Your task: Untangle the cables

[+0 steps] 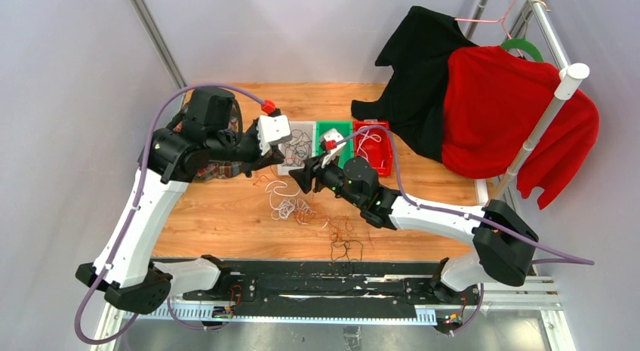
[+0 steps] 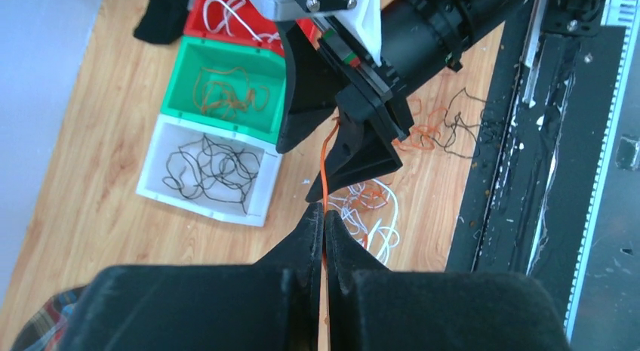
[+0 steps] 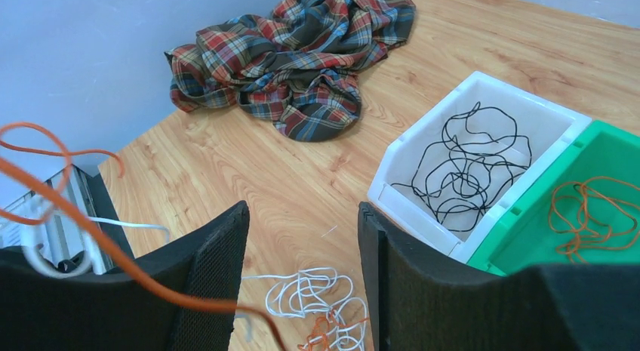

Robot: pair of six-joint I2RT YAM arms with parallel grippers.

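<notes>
I'd guess this one's about halfway. The left hand [image 2: 323,223] is pinched tight on a single orange cable [image 2: 325,170], which runs from its tips straight up to the right hand [image 3: 302,213]. That hand's fingers stand apart with the cable crossing the gap, not clamped as far as I can tell.

Just beyond both hands there are three bins:
- The white bin [image 2: 200,206] holds black cables [image 2: 211,166].
- The green bin [image 2: 219,123] holds orange cables [image 2: 226,94].
- The red bin [image 2: 234,38] holds white cables [image 2: 226,7].

So a fair bit looks sorted. What's left is a white-and-orange tangle [image 2: 370,207] on the tabletop [image 2: 98,140] right under the hands. There's also a black-and-orange clump [image 2: 445,128] behind the right hand, toward the arm bases.

No brand, label or writing I can read anywhere.
</notes>
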